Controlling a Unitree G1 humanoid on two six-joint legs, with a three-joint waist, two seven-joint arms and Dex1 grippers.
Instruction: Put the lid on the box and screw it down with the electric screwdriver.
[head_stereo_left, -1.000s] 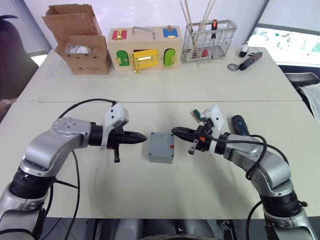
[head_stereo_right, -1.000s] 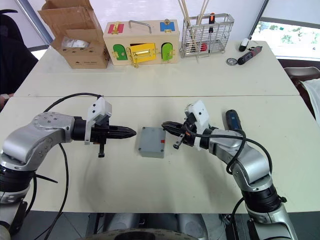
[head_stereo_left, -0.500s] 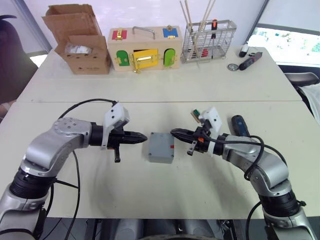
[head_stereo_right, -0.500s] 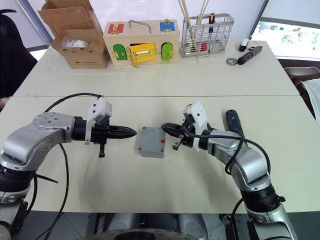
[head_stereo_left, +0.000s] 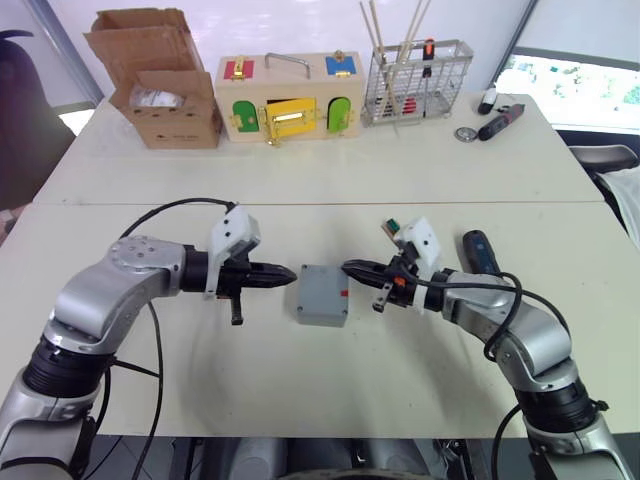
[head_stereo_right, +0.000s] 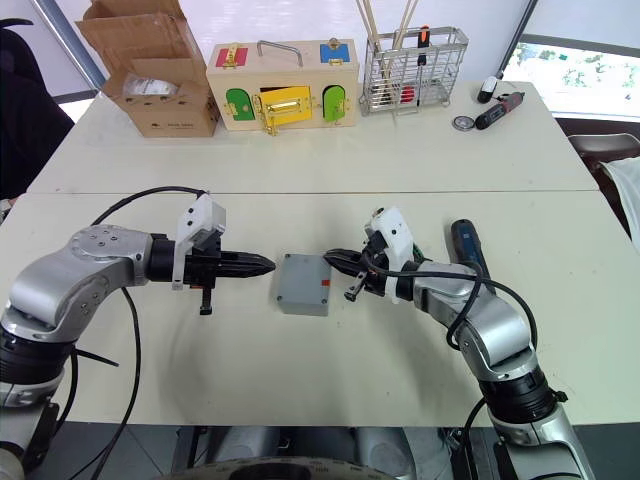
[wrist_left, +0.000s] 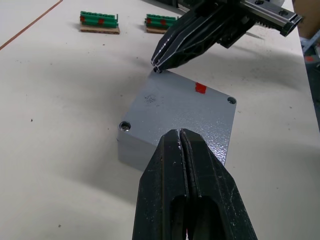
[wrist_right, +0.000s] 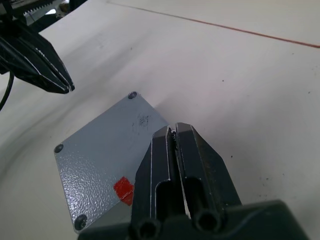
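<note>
The grey box sits mid-table with the flat grey lid on top, covering it. The lid has a screw hole at each corner and carries a small red mark. My left gripper is shut, its tips at the lid's left edge. My right gripper is shut too, its tips at the lid's right back corner. Neither holds anything. The dark blue electric screwdriver lies on the table beside my right forearm.
Along the table's back edge stand a cardboard box, a wooden box with coloured doors and a wire basket of tools. A black-and-red tool lies at back right. Two green terminal blocks lie beyond the grey box.
My right arm has come down slightly. The left arm, the box and the screwdriver have not moved.
</note>
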